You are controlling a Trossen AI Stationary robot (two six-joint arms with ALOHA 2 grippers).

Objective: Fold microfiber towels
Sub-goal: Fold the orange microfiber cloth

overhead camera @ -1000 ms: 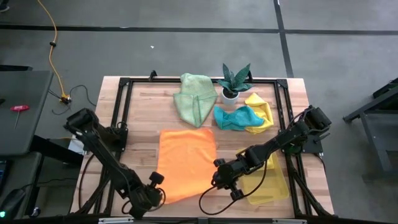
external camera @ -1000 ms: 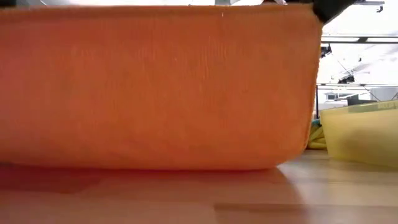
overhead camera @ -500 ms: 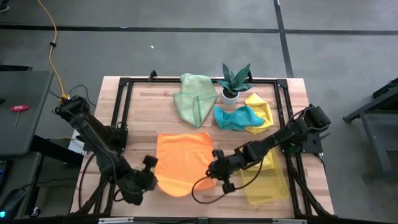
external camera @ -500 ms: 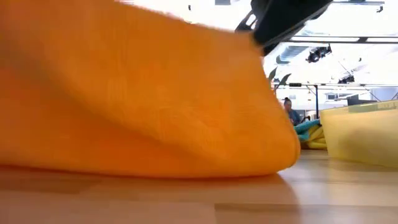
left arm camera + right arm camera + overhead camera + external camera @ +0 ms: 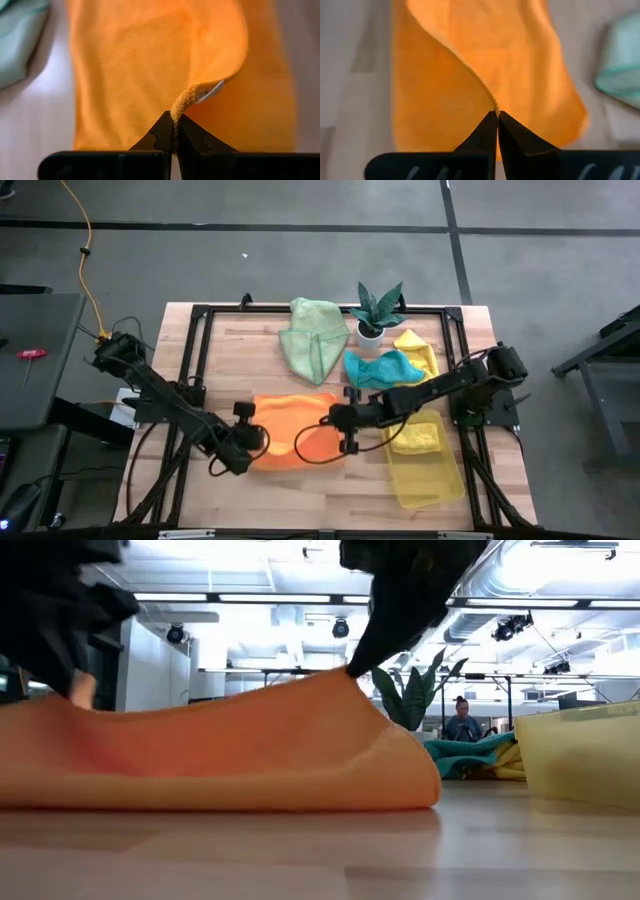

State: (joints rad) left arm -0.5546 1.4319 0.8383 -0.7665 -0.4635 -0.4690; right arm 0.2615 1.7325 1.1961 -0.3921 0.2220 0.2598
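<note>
Both hands clenched on the orange towel (image 5: 290, 442), mid-bench (image 5: 230, 340): left hand (image 5: 252, 438) and right hand (image 5: 338, 422) each pinch a corner, lifted over the lower layer so it doubles. Other towels (image 5: 385, 368) wait near the far edge.

A potted plant (image 5: 376, 310) is being kept at the table's far edge. A translucent yellow tray (image 5: 432, 476) is being kept near the right front corner.

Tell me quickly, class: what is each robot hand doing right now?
Left hand: closed on a corner of the soft orange microfiber towel.
Right hand: closed, pinching the same towel's edge.
</note>
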